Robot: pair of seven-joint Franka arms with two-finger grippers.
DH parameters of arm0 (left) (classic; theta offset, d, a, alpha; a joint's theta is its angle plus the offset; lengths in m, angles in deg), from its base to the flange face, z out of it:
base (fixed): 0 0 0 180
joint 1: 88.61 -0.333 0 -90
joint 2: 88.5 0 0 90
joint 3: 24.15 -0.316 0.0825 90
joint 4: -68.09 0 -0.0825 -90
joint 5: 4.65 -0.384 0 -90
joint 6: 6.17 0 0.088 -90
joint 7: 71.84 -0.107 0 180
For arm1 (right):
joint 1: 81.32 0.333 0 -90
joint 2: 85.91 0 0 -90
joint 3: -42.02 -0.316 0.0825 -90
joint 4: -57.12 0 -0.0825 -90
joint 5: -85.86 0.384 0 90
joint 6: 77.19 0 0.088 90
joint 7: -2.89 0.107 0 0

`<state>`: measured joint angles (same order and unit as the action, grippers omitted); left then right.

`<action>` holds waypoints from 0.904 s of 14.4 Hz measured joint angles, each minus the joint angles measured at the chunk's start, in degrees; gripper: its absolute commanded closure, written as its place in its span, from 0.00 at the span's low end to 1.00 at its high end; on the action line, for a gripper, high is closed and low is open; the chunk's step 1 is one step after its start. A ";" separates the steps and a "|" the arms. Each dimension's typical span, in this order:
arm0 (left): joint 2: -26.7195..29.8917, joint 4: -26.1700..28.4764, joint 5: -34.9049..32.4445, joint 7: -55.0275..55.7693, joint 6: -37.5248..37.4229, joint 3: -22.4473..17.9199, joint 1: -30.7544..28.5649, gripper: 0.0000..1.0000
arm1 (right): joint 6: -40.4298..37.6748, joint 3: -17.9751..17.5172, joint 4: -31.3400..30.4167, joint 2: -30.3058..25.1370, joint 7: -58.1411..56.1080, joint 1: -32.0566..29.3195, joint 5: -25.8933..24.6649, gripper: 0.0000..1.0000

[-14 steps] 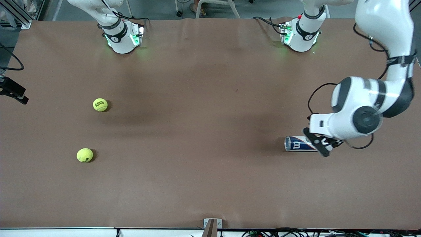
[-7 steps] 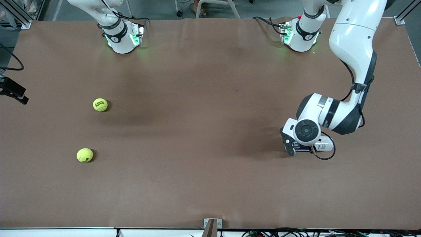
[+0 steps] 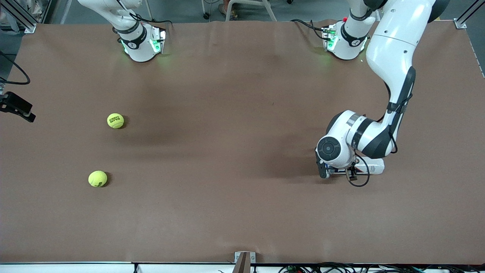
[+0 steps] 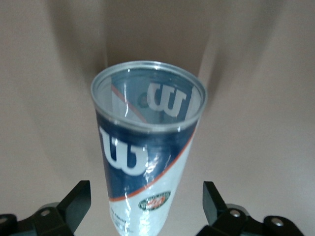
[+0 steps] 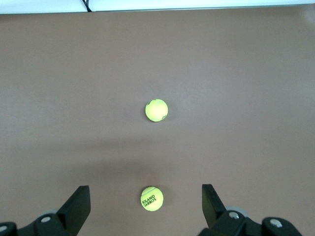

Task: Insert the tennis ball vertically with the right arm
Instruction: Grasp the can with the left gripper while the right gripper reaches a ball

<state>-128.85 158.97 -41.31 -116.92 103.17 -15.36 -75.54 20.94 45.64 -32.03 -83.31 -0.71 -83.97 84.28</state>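
1. Toward the left arm's end of the surface (image 3: 242, 212), the Wilson tennis ball can (image 3: 373, 167) is lying on its side, and the left gripper (image 4: 146, 209) is straddling it with fingers (image 4: 74, 201) spread wide, gripping nothing.
2. Closing off-centre could be rolling the can away or denting its clear wall.
3. Over the two tennis balls, the right gripper (image 5: 146, 206) is hovering with fingers wide apart and empty; the Roland Garros ball (image 3: 115, 120) is lying farther from the front camera than the other ball (image 3: 97, 178).
4. Only the left wrist view is showing the can's open mouth; the front view is hiding most of it under the wrist.
5. The front view is showing only part of the right gripper, at its left edge.
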 measured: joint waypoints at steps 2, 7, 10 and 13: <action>-0.68 -0.14 -0.13 0.48 -0.01 -0.12 0.28 0.00 | 0.97 0.01 0.00 1.79 0.14 -0.19 0.21 0.00; -2.25 -0.19 -4.82 4.26 -0.04 -0.30 0.30 0.02 | 1.15 -0.77 -0.08 5.68 0.14 -0.31 0.56 0.00; -2.50 -0.19 -4.91 4.47 -0.11 -0.32 0.30 0.06 | -2.72 -0.69 -0.17 8.57 0.13 -0.49 1.01 0.00; -3.26 -0.19 -4.96 4.51 -0.12 -0.49 0.29 0.06 | -5.32 -0.75 -1.77 10.49 0.13 -0.48 1.20 0.00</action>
<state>-132.11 158.77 -46.26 -112.41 103.05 -15.85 -75.25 15.62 44.89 -33.80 -72.82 -0.58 -84.44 85.48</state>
